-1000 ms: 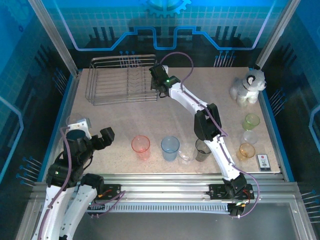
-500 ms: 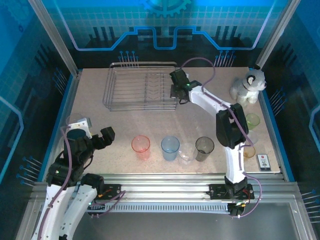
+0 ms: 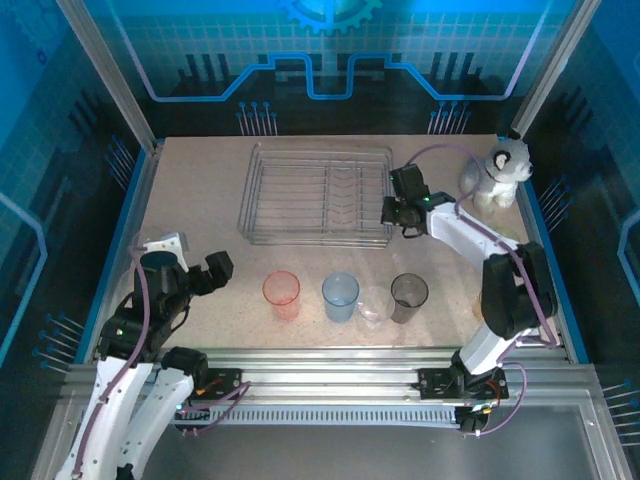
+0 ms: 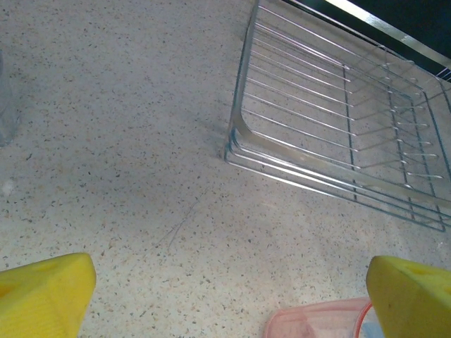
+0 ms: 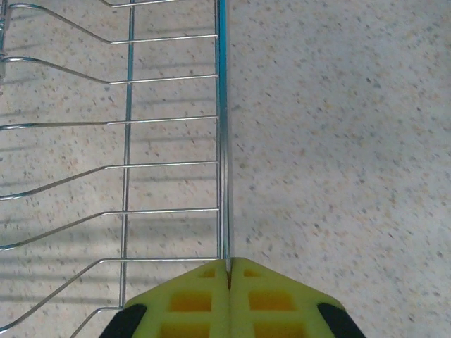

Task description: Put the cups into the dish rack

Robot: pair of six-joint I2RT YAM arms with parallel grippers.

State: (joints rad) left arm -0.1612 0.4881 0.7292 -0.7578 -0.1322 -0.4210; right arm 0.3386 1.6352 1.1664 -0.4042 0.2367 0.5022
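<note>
Light: overhead, bright and even on the table [image 3: 200,230]; blue surround was dim | Shadows: faint soft lines lay under the dish rack [image 5: 223,141] wires | Glare: white strip at left wrist view's top edge | Focus: sharp.

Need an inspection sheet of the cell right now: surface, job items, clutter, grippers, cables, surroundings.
Surface: speckled table, no spills seen.
Job's things: rack empty, at the back; red cup, blue cup, clear cup, grey cup upright in a row near the front.
Clutter: toy, back right corner.
Grippers: left gripper open, left of the red cup; right gripper shut on the rack's right rim.
Cables: purple cable arcs beside the toy; no snag seen.
Surroundings: metal frame, blue-lit panels.
</note>
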